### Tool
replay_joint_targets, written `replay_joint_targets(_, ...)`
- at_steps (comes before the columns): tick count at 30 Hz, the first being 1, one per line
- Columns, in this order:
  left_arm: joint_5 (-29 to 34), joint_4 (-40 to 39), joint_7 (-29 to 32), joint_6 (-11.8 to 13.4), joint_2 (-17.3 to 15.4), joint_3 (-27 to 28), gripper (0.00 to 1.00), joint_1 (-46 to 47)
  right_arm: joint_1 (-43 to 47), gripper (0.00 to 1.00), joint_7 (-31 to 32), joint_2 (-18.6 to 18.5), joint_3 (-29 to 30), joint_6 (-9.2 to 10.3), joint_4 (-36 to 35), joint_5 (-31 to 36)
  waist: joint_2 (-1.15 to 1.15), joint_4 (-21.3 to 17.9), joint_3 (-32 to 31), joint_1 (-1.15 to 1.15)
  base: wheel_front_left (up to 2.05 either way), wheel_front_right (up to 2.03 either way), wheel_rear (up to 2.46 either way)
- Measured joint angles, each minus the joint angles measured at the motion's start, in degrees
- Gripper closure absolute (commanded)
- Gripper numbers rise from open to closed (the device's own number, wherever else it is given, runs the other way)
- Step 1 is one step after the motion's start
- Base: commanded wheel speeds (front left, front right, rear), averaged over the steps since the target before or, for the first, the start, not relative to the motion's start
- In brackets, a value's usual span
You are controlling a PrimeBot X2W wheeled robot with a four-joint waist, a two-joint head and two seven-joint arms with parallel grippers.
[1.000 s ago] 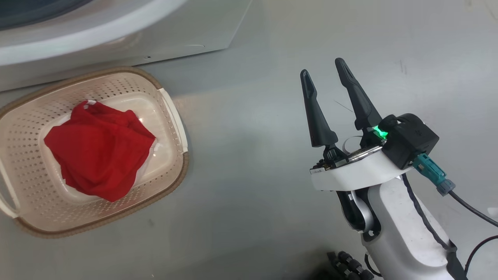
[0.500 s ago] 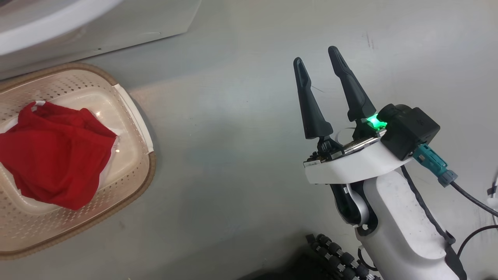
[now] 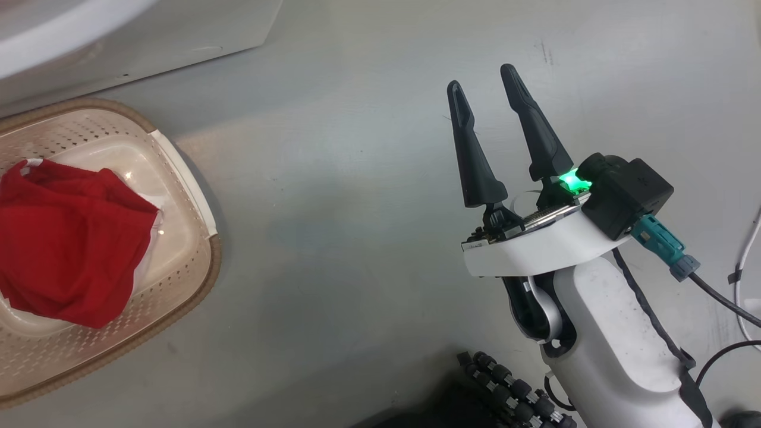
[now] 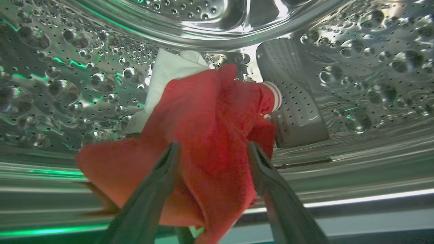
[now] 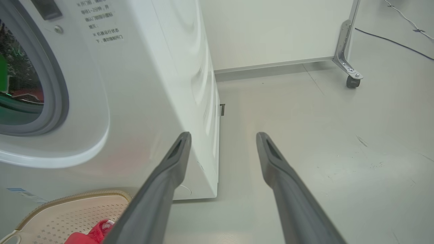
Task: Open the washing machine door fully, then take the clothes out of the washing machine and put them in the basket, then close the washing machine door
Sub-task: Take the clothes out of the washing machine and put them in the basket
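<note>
While left end effector (image 4: pixel 213 145) gapes, clothes (image 4: pixel 203 108) between jaws.

Right gripper (image 3: pixel 481 78) jaws spread, pointing up the head view, pale forearm (image 3: pixel 612 351) below. Left gripper (image 4: pixel 213 145) jaws look equally wide.

A scuffed pale grey floor (image 5: pixel 322 135) runs to a white panel (image 5: pixel 271 30) on a castered bracket (image 5: pixel 349 71).

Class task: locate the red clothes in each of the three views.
Head view: red clothes at left, in the basket.
Left wrist view: red garment at centre, inside the drum, between the fingers of the left gripper.
Right wrist view: red scrap at bottom left, in the basket.
Shared landmark: the washing machine.
</note>
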State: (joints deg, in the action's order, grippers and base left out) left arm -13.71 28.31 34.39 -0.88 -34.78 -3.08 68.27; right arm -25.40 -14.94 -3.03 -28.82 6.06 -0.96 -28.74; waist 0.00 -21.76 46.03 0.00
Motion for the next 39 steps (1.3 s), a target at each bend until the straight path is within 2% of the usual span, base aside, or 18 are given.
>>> replay_joint_targets(8,0.76,3.75,6.13,0.00,-0.70,-0.77,0.00,1.38,-0.31,0.00,0.00,0.02,-0.12,0.15,0.09,-0.01,0.00,-0.20,-0.19,0.00,0.00,0.00,0.00)
replay_joint_targets(9,0.75,4.10,6.83,0.00,-0.68,-0.78,0.17,1.46,-0.36,0.00,0.00,0.02,-0.13,0.16,0.09,-0.01,0.00,-0.20,-0.22,0.00,0.00,0.00,0.00)
replay_joint_targets(11,0.76,4.24,6.99,0.00,-0.67,-0.82,0.64,1.72,-0.38,0.00,0.00,0.02,-0.13,0.18,0.09,-0.01,0.00,-0.19,-0.25,0.00,0.00,0.00,0.00)
replay_joint_targets(12,0.76,4.30,7.42,0.00,-0.67,-0.87,1.00,2.02,-0.42,0.00,0.00,0.02,-0.15,0.25,0.09,-0.01,0.00,-0.20,-0.26,0.00,0.00,0.00,0.00)
replay_joint_targets(22,0.48,4.37,7.46,0.00,-0.34,-0.64,1.00,3.71,-1.13,0.00,0.00,0.02,-0.18,0.58,0.09,-0.01,0.00,-0.29,-0.24,-0.01,0.00,0.00,0.00)
replay_joint_targets(39,-5.86,4.02,-3.60,0.36,4.21,5.46,1.00,3.60,-1.72,0.00,0.00,0.01,-0.03,0.66,0.36,0.03,0.00,0.30,-1.27,0.00,0.00,0.00,0.00)
